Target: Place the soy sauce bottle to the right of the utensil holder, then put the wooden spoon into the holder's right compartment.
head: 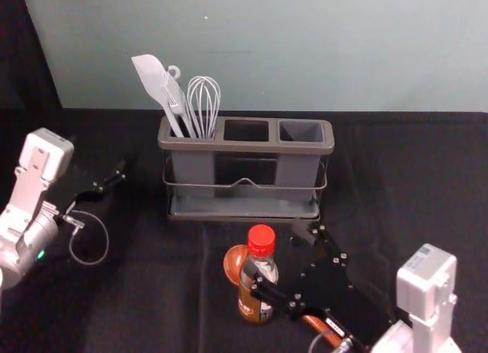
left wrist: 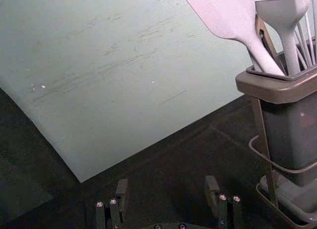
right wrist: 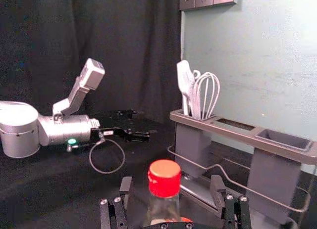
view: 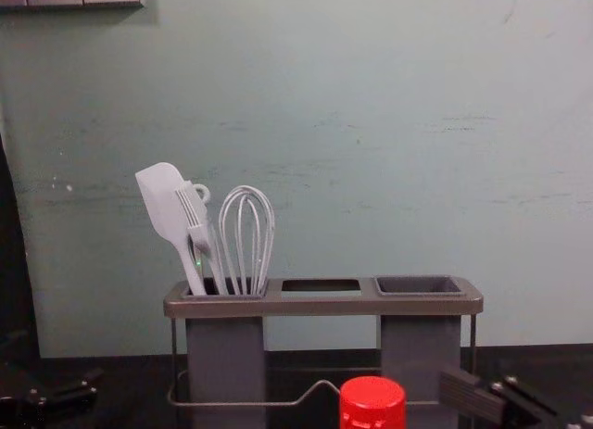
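While the soy sauce bottle [head: 255,292] stands upright at lower center of the head view, there's a bit of room between it and the front edge of the utensil holder [head: 248,146]. Dark tablecloth [head: 412,178] stretches from the holder's right end to the right edge of the frame, so that side's pretty roomy. Gaps also show on both sides of the bottle's neck, before the fingers start.

As for the right gripper [head: 276,250], it's reaching in from the lower right with its fingers apart, and the bottle sits between them in the wrist view, red cap up top. The wooden spoon [head: 235,264] lies just behind the bottle, handle running under that gripper toward lower right. Over at middle left, the left gripper [head: 119,174] hangs well apart from the bottle, fingers spread too.

Headcount: one bottle, one spoon, one holder with three openings along its top. The left one's got at least three pale utensils, namely a spatula [head: 155,80], a brush [left wrist: 281,11] and a whisk [head: 204,101], all poking up at upper center-left of the head view.
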